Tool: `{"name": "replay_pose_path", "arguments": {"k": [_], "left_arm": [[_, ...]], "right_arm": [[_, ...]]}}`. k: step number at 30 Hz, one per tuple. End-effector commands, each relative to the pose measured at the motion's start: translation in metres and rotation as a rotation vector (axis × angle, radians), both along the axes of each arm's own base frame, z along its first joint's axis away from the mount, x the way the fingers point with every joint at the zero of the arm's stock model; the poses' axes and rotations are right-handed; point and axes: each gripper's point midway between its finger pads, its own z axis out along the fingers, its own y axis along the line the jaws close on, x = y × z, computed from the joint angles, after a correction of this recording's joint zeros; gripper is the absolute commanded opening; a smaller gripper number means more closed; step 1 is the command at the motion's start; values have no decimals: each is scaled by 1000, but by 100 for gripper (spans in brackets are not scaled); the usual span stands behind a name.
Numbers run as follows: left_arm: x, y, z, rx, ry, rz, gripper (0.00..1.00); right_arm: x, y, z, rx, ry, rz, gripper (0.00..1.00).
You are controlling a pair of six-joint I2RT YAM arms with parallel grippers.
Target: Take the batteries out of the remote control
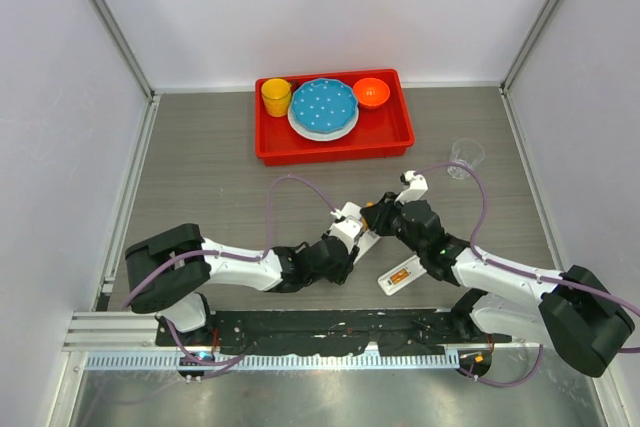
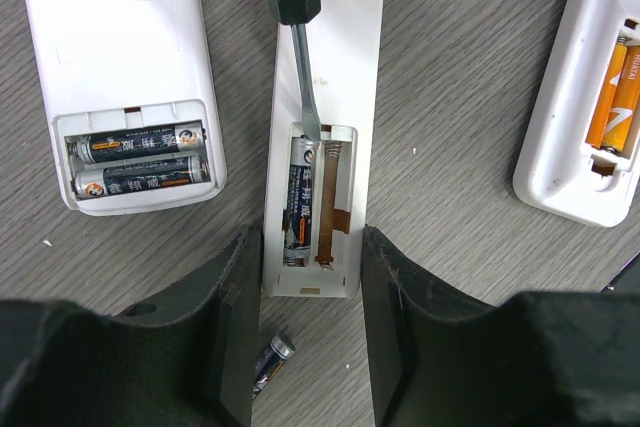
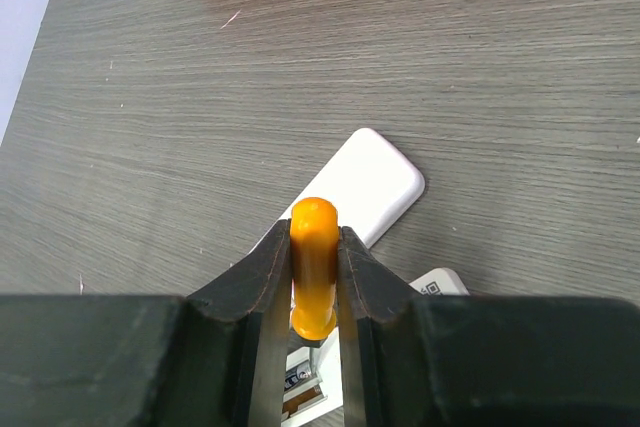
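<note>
A slim white remote control [image 2: 340, 97] lies open-backed in the left wrist view. One dark battery [image 2: 301, 192] sits in its left slot; the right slot is bare. My left gripper [image 2: 312, 247] is shut on the remote's near end, a finger against each side. Another dark battery [image 2: 270, 359] lies loose on the table under the left finger. My right gripper [image 3: 315, 232] is shut on an orange-handled screwdriver [image 3: 315, 277], whose blade tip [image 2: 306, 127] rests at the far end of the seated battery. In the top view both grippers [image 1: 345, 239] [image 1: 388, 215] meet at mid-table.
A wider white remote [image 2: 120, 37] with two dark batteries lies to the left. A third remote [image 1: 405, 275] with orange batteries lies to the right. At the back stands a red tray [image 1: 335, 150] with a yellow cup [image 1: 276, 97], blue plate [image 1: 323, 105] and orange bowl [image 1: 371, 92]. A clear cup [image 1: 466, 155] stands right.
</note>
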Motion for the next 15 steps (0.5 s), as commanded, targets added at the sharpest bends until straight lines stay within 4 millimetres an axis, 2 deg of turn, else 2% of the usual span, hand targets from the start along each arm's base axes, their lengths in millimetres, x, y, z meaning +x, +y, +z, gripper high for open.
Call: {"name": "replay_pose_path", "arguments": {"k": [1,9,15], "left_arm": [[-25,38,-53,196,121,-17,18],[-25,37,-54,196,123,-20,11],[-26,38,-55,196,125,-20,8]], "right_arm": [[-7,6,-8,20,32,31,1],[-17,25,-15,155,110,74,1],[-25,35,2,288,125,104,1]]}}
